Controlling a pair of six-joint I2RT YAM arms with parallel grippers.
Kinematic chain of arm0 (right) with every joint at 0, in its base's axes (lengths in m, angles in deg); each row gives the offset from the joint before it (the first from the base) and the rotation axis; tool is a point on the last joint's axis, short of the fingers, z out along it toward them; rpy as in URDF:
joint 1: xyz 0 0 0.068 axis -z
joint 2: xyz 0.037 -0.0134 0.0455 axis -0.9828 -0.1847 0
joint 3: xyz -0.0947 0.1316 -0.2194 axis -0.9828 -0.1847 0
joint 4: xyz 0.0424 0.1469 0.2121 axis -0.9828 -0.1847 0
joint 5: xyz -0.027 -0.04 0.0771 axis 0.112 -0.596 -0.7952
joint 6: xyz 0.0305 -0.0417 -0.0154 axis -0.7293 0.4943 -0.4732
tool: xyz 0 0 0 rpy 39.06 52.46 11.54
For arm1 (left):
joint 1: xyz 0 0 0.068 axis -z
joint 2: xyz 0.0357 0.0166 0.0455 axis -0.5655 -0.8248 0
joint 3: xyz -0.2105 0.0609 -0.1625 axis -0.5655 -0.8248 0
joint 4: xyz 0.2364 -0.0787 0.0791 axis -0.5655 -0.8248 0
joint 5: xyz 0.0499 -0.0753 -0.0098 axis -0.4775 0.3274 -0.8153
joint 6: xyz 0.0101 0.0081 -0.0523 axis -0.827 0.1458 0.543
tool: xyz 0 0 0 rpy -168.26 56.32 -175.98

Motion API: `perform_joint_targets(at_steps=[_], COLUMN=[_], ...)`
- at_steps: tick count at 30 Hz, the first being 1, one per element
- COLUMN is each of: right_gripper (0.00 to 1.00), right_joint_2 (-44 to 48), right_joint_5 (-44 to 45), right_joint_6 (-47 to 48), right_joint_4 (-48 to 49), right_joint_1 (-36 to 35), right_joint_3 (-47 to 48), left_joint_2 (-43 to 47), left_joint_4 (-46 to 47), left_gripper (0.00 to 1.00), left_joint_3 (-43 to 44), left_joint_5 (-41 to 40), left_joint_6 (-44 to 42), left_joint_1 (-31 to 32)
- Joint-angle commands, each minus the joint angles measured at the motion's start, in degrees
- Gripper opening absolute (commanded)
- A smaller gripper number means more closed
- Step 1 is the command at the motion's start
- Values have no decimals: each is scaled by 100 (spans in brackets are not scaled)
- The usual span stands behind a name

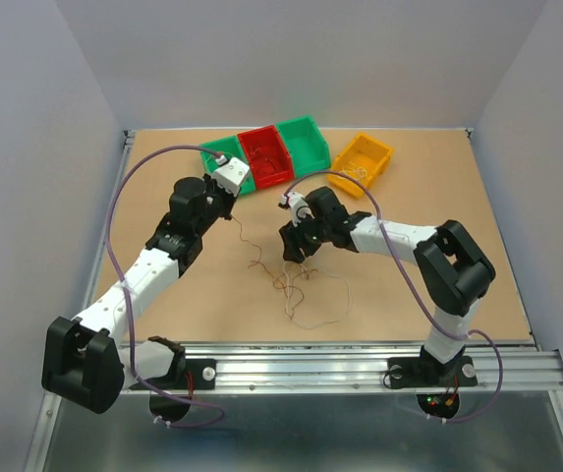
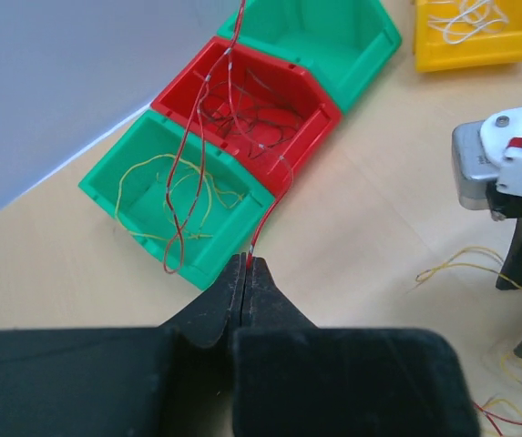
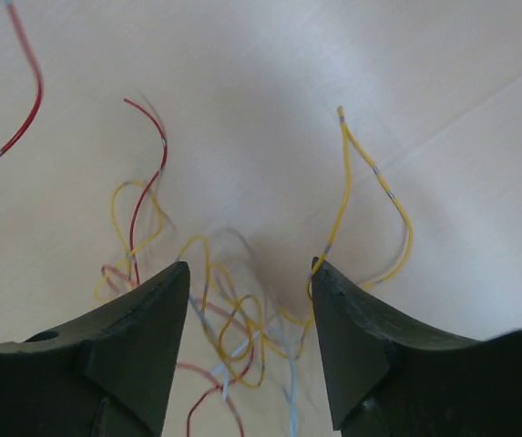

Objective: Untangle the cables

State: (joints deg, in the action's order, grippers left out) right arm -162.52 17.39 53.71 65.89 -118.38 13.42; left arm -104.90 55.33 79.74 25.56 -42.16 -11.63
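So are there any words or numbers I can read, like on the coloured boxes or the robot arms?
There is no writing to read in any view.
One green bin, the red bin, the other green bin and the yellow bin show no labels.
The left arm and right arm show no letters.
The cables carry no tags.

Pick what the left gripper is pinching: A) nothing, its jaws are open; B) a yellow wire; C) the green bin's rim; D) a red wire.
D: in the left wrist view the left gripper is shut on a red wire that runs up from its tips across the red bin.
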Motion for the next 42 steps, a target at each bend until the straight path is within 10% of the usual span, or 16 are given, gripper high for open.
perform_joint_targets(at_steps=[1, 3, 7, 16, 31, 42], right_gripper=[70, 90, 100, 100, 100, 100], right_joint_2=[989, 1481, 2176, 4230, 5640, 5052], right_joint_5=[-381, -146, 540, 2703, 3081, 964], right_joint_6=[264, 133, -193, -571, 97, 308], right_joint_4=[-9, 209, 527, 2668, 4667, 5168], right_joint_1=[-17, -17, -17, -17, -9, -9], right_joint_3=[-470, -751, -1112, -2614, -4224, -4225], left_joint_2=[196, 118, -128, -1112, -788, -595], left_joint_4=[-153, -346, -636, -690, 75, -109], left_gripper=[0, 0, 0, 0, 0, 0], left_joint_3=[512, 801, 1268, 2383, 1252, 1252], left_joint_5=[985, 1259, 1472, 988, 1568, 1999], left_joint_6=[54, 142, 168, 361, 625, 854], left_joint_1=[22, 66, 416, 1472, 1472, 1472])
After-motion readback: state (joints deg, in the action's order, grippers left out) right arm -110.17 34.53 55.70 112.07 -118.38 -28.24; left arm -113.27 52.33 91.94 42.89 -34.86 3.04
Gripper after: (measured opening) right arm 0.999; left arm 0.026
